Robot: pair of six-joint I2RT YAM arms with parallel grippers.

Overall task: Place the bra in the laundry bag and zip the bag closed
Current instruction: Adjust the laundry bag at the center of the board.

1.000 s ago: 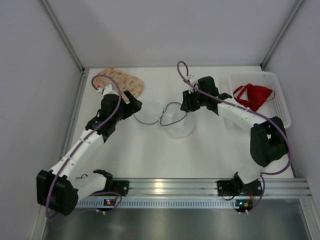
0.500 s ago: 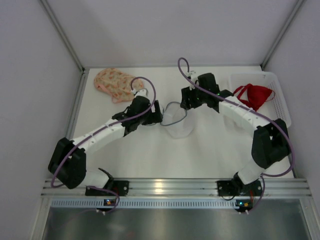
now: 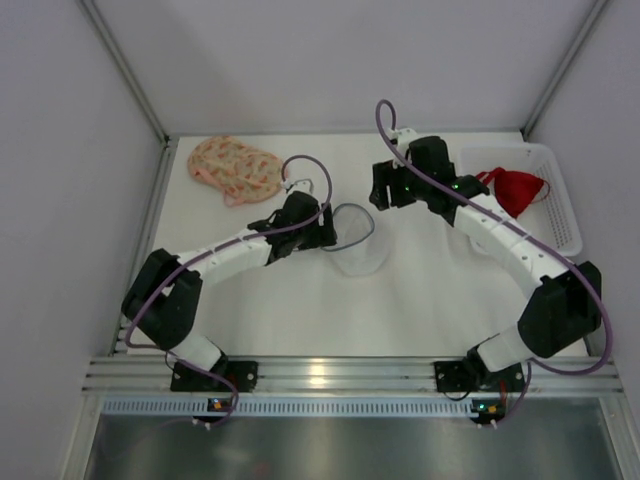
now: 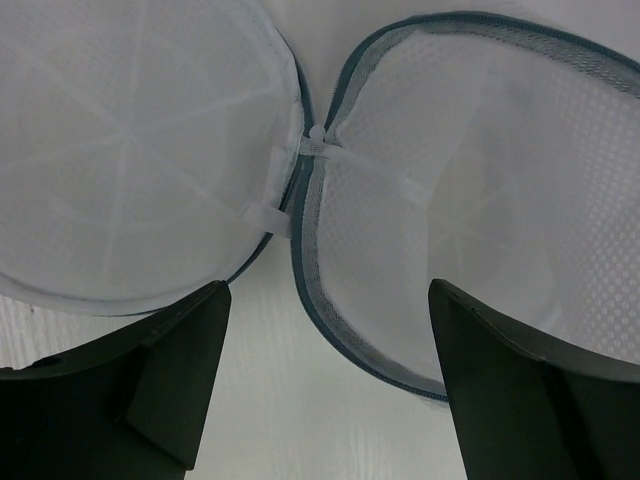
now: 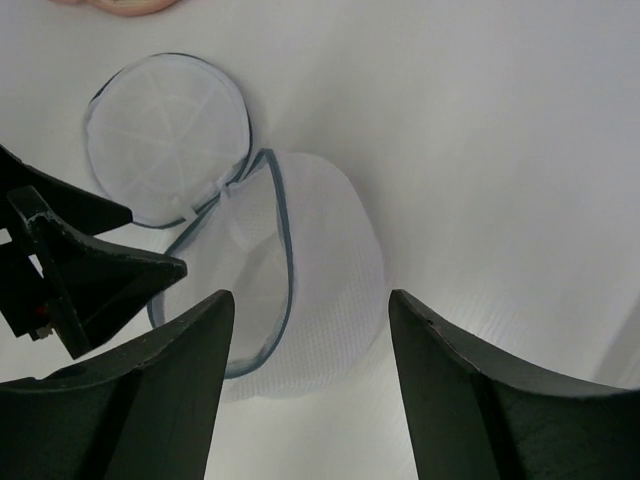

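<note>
Bright flat light across my feeds, shadows soft, small glare on metal rail (image 3: 318, 376) lower centre of top view, wrist views crisp, fingers (image 4: 130, 390) dark silhouettes

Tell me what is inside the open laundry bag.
Only white mesh lining shows inside the laundry bag; its deeper part is covered by the bag's own wall.

place: lab robot cell | evidence: white panel walls (image 3: 350, 60); aluminium rail (image 3: 330, 376); white table (image 3: 300, 305)
</note>
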